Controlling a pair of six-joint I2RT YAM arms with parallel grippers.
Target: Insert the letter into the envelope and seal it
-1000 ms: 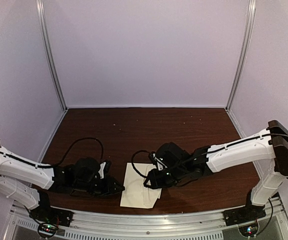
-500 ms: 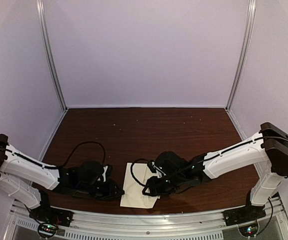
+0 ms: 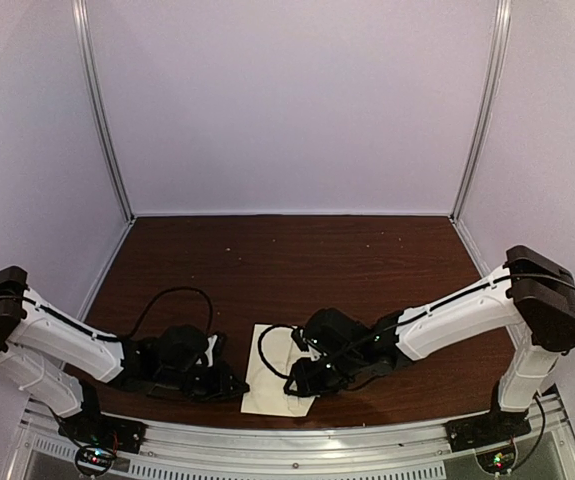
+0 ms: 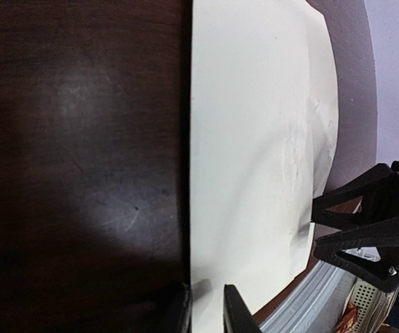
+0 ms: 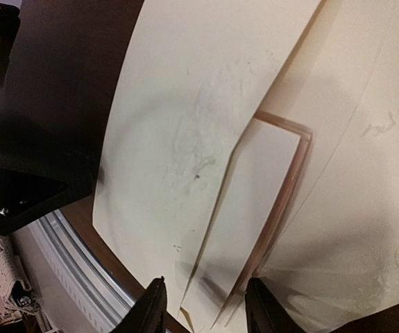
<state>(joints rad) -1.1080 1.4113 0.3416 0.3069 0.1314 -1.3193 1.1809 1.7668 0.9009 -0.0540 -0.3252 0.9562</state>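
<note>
The cream envelope (image 3: 270, 388) lies flat near the table's front edge, between my two grippers. In the left wrist view the envelope (image 4: 255, 152) fills the middle, and my left gripper (image 4: 208, 316) straddles its left edge with a narrow gap between the jaws. In the right wrist view the letter (image 5: 258, 194), a white sheet with a pinkish edge, sits partly tucked under the envelope's front panel (image 5: 178, 118). My right gripper (image 5: 206, 312) is open, one finger on each side of the letter's near end. In the top view the right gripper (image 3: 302, 383) covers the envelope's right side.
The dark wooden table (image 3: 297, 260) is walled on three sides. A metal rail (image 3: 287, 440) runs along the near edge, just past the envelope's corner. Black cables (image 3: 167, 290) loop behind the left arm. The right gripper (image 4: 366, 229) shows at the envelope's far edge in the left wrist view.
The left jaws have narrowed around the envelope's edge. The right gripper has slid a little toward the near edge over the envelope. The envelope has stayed in place.
</note>
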